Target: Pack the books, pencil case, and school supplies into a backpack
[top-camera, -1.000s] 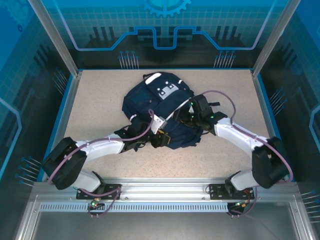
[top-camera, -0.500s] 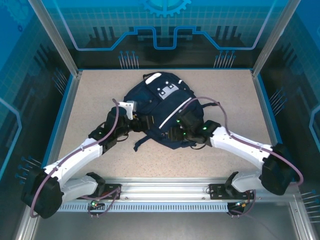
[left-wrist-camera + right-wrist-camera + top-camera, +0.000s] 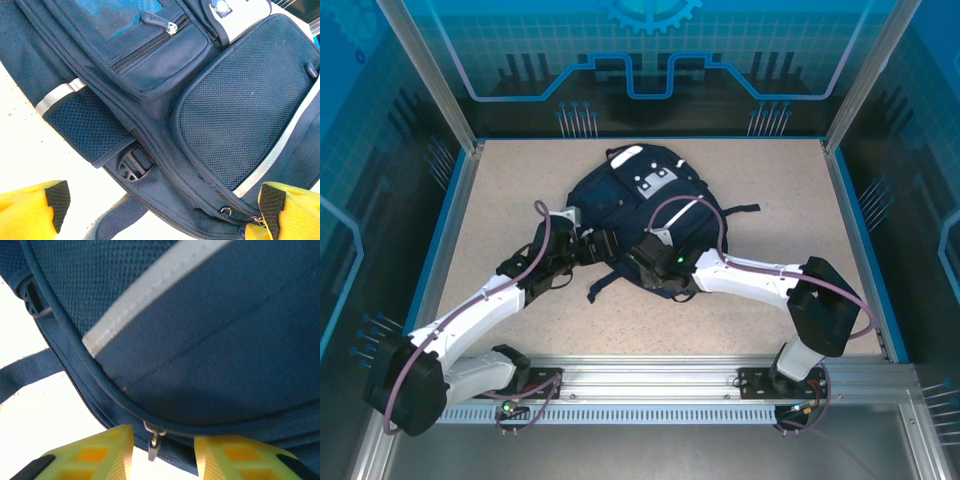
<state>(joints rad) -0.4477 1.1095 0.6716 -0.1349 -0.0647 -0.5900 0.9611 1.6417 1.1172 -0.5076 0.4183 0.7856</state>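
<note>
The navy backpack [image 3: 638,192] lies flat mid-table, white patches toward the far side. My left gripper [image 3: 592,243] is at its near-left edge, open wide; its yellow fingers [image 3: 30,212] straddle the zippered rim and a black buckle [image 3: 131,165] of the backpack [image 3: 230,100] without touching. My right gripper [image 3: 642,258] is at the near edge, open. A metal zipper pull [image 3: 153,440] hangs free between its two yellow fingers [image 3: 97,455], below the backpack [image 3: 210,340] and its white stripe. Books, pencil case and school supplies are hidden.
A dark strap [image 3: 603,284] trails from the backpack toward the near side, and another [image 3: 744,209] sticks out on the right. Bare speckled tabletop [image 3: 510,200] surrounds the bag, bounded by blue rails and the metal frame.
My left gripper left the bag's near edge, swung to its left side and opened wide. My right gripper slid left along the near edge, jaws narrowing around the zipper pull. The bag now lies flatter.
</note>
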